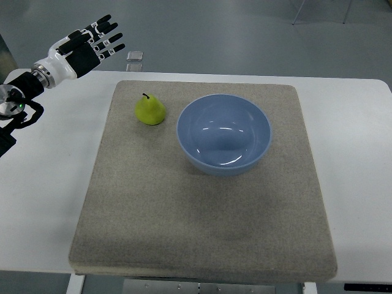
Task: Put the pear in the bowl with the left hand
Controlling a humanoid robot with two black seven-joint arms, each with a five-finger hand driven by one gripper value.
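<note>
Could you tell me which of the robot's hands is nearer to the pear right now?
Left. The left hand hovers open beyond the table's far-left corner, up and left of the pear on the mat, not touching it. The right hand is out of view.

Pear (150,111): yellow-green, upright, dark stem on top, sitting on the far-left part of the mat. Bowl (224,134): light blue, round, glossy, right way up, nothing in it. Just right of the pear, small gap, not touching.
</note>
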